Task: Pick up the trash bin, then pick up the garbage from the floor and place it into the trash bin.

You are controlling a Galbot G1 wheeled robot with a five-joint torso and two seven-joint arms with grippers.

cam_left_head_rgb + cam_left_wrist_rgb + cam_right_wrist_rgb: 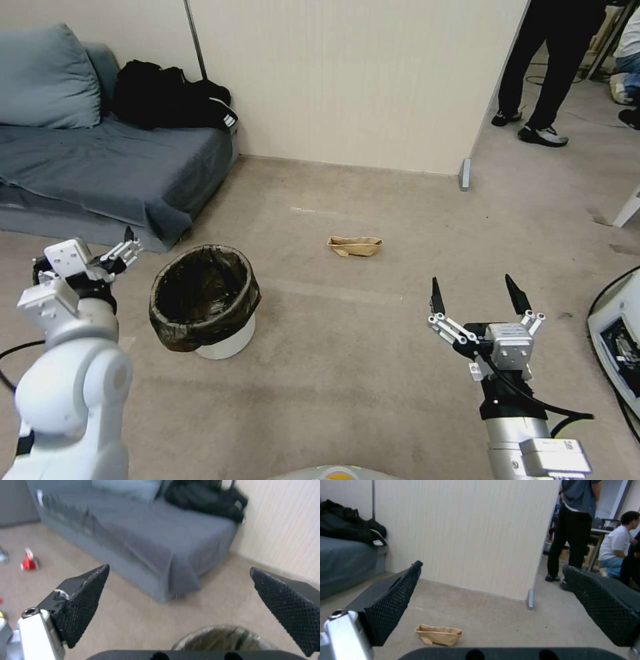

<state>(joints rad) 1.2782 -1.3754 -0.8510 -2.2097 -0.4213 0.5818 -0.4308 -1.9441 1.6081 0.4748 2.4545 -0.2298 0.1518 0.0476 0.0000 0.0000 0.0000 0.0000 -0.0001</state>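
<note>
The trash bin [225, 341] stands upright on the carpet at front left, white with a dark bag folded over its rim. My left gripper [131, 244] hovers just left of the bin, open and empty; its wrist view has the bin's rim [222, 637] below the gripper [180, 590]. Garbage lies on the floor: a crumpled brown paper bag [355, 245] mid-room, also in the right wrist view [438, 635]. A red wrapper [29, 562] lies near the sofa. My right gripper [473, 290] is open and empty, well short of the paper bag, with its fingertips wide apart [491, 580].
A grey sofa [113, 167] with a cushion and a black bag [170, 97] stands behind the bin. A beige partition wall [360, 80] ends at a metal foot [465, 175]. A person stands past it. A white device [617, 327] with cables sits at right.
</note>
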